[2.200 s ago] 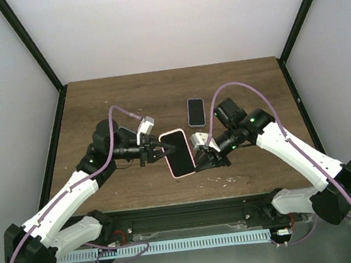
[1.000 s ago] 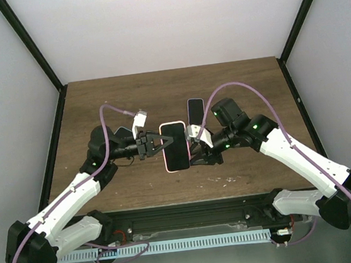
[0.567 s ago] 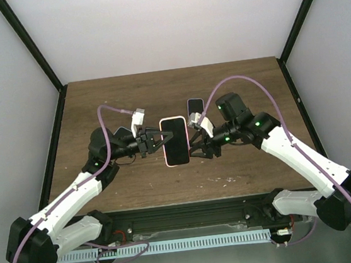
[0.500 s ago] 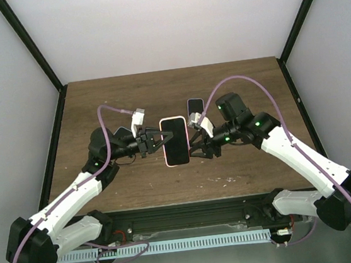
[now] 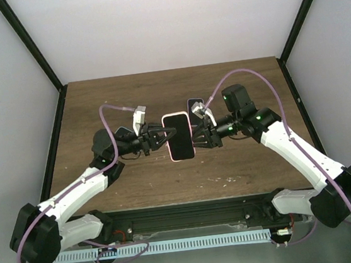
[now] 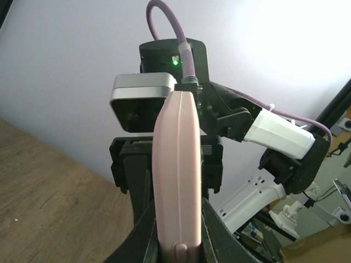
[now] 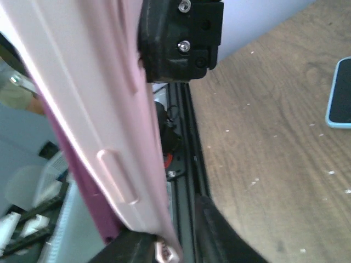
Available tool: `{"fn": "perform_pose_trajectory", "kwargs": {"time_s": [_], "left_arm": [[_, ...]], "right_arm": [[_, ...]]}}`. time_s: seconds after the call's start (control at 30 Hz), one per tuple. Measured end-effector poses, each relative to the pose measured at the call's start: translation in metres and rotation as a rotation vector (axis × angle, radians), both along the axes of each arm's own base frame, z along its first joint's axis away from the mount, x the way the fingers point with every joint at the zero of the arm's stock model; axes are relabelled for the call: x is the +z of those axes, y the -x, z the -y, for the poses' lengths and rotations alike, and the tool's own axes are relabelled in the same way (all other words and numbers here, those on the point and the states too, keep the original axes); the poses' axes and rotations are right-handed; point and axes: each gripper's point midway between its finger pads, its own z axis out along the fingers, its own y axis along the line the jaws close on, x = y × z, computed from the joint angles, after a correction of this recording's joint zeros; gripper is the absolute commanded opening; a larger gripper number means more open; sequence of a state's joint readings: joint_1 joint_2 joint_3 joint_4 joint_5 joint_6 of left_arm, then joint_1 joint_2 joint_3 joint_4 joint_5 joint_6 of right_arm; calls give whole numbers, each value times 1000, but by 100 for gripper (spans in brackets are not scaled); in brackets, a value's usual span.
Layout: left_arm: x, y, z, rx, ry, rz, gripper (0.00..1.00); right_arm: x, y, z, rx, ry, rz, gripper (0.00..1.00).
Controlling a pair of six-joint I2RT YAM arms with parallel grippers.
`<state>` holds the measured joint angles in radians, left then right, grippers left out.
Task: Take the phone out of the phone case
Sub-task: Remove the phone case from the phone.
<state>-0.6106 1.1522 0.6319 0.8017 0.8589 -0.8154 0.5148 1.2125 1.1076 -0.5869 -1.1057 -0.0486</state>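
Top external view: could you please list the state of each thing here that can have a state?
pink phone case: off the table, gripped by the left gripper only, phone inside.
phone: in its case, screen dark.
left gripper: shut on the pink phone case.
right gripper: partly open, closing on the pink phone case.
blue-cased phone: flat on the table, screen dark, untouched.

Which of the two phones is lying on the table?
The blue-rimmed phone, flat on the table. The pink-cased phone is held up by the left gripper.
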Motion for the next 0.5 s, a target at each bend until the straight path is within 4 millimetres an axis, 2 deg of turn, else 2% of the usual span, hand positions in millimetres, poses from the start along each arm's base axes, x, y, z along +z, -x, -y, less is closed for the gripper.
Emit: {"fn": "perform_pose_trajectory", "kwargs": {"time_s": [0.03, 0.13, 0.33, 0.37, 0.4, 0.5], "left_arm": [[0, -2, 1, 6, 2, 3, 0], [-4, -9, 4, 23, -8, -19, 2], [-27, -33, 9, 121, -79, -109, 40], [-35, -40, 9, 165, -100, -135, 53], [-44, -47, 8, 213, -128, -163, 57], [-70, -61, 0, 362, -227, -218, 58]], "right_arm": [[1, 1, 0, 5, -9, -5, 2], [-1, 0, 1, 2, -18, -13, 1], [-27, -12, 5, -98, 28, -27, 1], [-32, -14, 5, -122, 41, -20, 1], [-38, -17, 6, -154, 57, -14, 1], [-55, -25, 10, -250, 104, -26, 1]]}}
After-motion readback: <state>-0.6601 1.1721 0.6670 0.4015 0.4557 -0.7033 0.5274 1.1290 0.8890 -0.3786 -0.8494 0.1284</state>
